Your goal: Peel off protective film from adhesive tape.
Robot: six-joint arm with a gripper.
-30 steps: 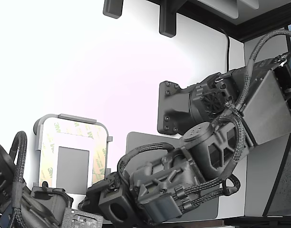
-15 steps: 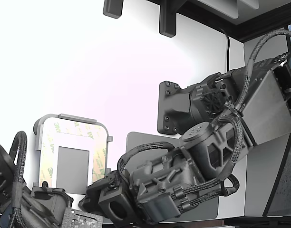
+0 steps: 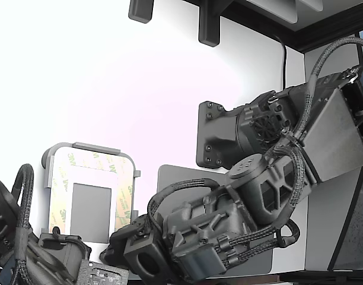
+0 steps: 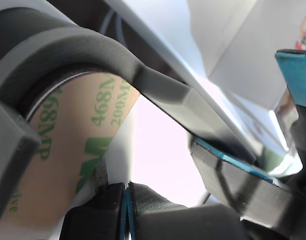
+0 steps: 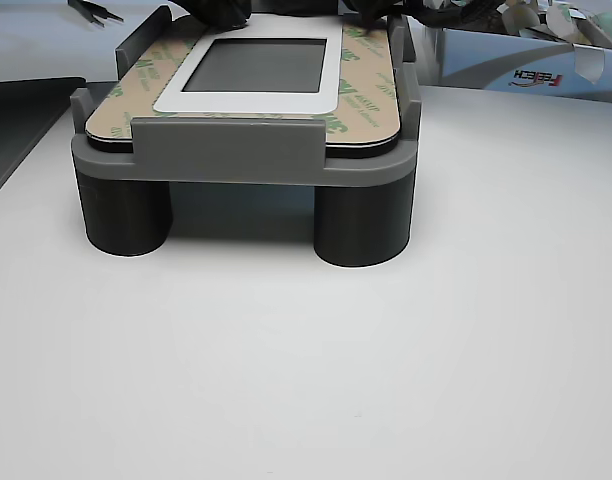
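In the exterior view the arm's dark body covers the lower corner of the fixture nearest it, and the gripper's tip is hidden behind its own housing, so contact there cannot be read from that view. The wrist view is very close and partly blurred: the gripper (image 4: 127, 202) shows two dark fingers (image 4: 158, 200) pressed together with only a thin blue line between them, right at the edge of the protective film (image 4: 68, 160); whether a sliver of liner is caught between them cannot be told. The film is pale tan paper printed with green "3M", "468MP" and "200MP" lettering. It faces the adhesive tape (image 5: 361, 75), which runs as narrow strips round the edges of the white plate (image 5: 246, 100), framing a small grey rectangle (image 5: 263, 65). The plate lies flat in a grey fixture (image 5: 226, 150) on two round dark legs, standing on the white bench (image 5: 306, 380). In the other view the plate's long axis runs away from the camera, towards the far edge of the bench.
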